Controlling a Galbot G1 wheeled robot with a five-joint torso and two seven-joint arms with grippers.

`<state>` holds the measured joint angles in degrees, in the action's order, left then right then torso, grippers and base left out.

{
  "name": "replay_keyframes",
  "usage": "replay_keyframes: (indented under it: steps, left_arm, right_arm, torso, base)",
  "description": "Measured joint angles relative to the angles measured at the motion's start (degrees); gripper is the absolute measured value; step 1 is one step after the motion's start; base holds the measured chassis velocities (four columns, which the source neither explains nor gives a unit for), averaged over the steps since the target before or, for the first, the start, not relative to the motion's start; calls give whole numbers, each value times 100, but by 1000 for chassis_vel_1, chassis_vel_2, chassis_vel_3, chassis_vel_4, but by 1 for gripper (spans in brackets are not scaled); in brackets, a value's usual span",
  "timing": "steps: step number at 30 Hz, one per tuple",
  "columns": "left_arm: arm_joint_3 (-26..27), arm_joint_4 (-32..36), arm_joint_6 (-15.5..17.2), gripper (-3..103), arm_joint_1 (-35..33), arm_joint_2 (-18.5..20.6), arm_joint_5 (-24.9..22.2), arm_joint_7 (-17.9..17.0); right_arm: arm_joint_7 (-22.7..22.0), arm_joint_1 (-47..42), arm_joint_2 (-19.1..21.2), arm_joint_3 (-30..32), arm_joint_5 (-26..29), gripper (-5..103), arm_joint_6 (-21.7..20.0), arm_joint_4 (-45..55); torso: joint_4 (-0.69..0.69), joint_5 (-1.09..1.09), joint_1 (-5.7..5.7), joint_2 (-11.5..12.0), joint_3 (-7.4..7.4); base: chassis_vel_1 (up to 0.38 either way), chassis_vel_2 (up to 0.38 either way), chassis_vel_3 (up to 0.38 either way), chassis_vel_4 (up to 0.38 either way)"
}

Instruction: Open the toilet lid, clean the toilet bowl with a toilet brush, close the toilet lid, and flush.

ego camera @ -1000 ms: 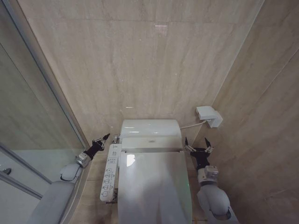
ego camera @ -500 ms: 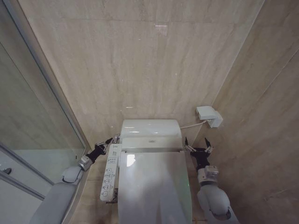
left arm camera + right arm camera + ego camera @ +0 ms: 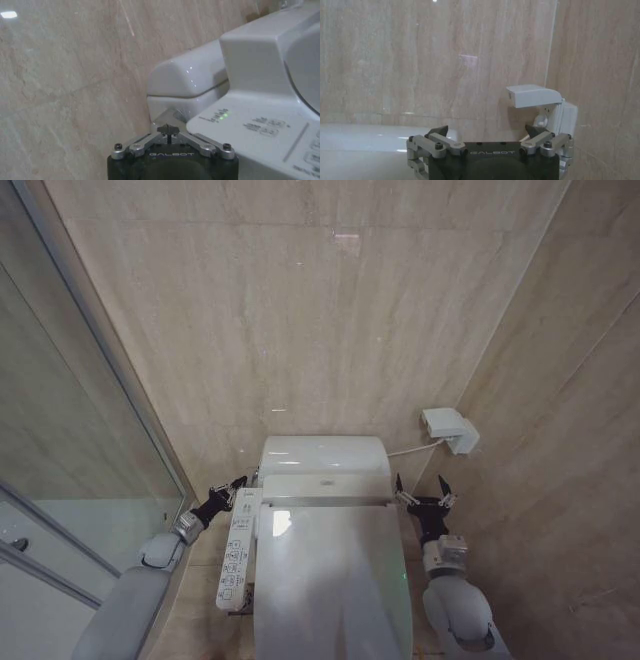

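Toilet lid down, both grippers stationed at the rear corners of the toilet.

I see the toilet lid (image 3: 335,580) lying flat, closed over the toilet bowl (image 3: 262,632). The button panel (image 3: 236,548) runs along the bowl's left side. My left gripper (image 3: 232,488) sits at the panel's rear end, jaws together. My right gripper (image 3: 420,492) hovers beside the lid's right rear corner, jaws apart, below the wall socket box (image 3: 449,428).
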<state>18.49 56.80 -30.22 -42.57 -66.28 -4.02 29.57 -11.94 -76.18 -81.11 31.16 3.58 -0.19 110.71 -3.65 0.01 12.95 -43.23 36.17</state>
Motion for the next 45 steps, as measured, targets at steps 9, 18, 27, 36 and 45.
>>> replay_keyframes:
  steps: [9,18,27,36,45]
  left_arm:
    - [-34,-139,14,0,9,-8,10,90]
    - [-82,-470,-13,0,235,-61,21,109]
    - [-74,-528,-16,0,317,-92,21,112]
    - [-57,-541,-18,0,342,-96,12,126]
    - [-30,-513,-16,0,318,-128,0,128]
  right_arm:
    - [0,0,0,0,0,100,0,0]
    - [0,0,0,0,0,100,0,0]
    - [0,0,0,0,0,100,0,0]
    - [0,0,0,0,0,100,0,0]
    - [0,0,0,0,0,100,0,0]
  torso:
    - [-2,-2,0,0,1]
    - [-3,-2,0,0,1]
    - [0,-2,0,0,1]
    - [-2,-1,0,0,1]
    - [-2,-1,1,0,1]
  base:
    - [0,0,0,0]
    - [0,0,0,0]
    - [0,0,0,0]
    - [0,0,0,0]
    - [0,0,0,0]
